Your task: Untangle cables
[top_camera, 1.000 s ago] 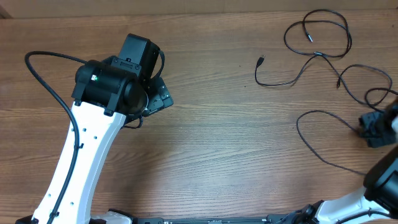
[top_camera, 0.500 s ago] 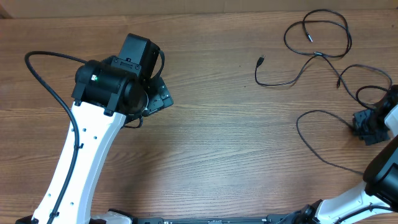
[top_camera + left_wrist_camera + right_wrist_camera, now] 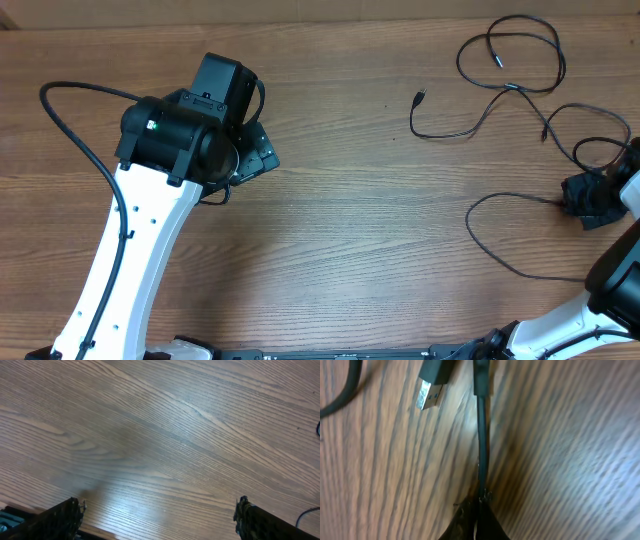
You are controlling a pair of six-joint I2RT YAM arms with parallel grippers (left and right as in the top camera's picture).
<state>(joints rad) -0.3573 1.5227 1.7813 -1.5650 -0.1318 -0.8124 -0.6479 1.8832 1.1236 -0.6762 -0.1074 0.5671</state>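
My right end effector [image 3: 479, 510] is clenched on one thin black flexible cord [image 3: 482, 450]. It pinches the cord at the very fingertips, low over the brown wooden counter [image 3: 350, 230]. A silver metal-tipped plug [image 3: 427, 392] lies just beside this cord. My left end effector [image 3: 157, 520] is released wide and holds nothing. The thin black cables [image 3: 440, 137] lie in loose loops at the far right of the counter.

Overhead, right edge: right gripper [image 3: 572, 198] sits a little further left than a second ago. Jaws, part-open then, now pinch one of the cables [image 3: 469, 214]. Its loop at lower right bulges further left, top lower and flatter than before.
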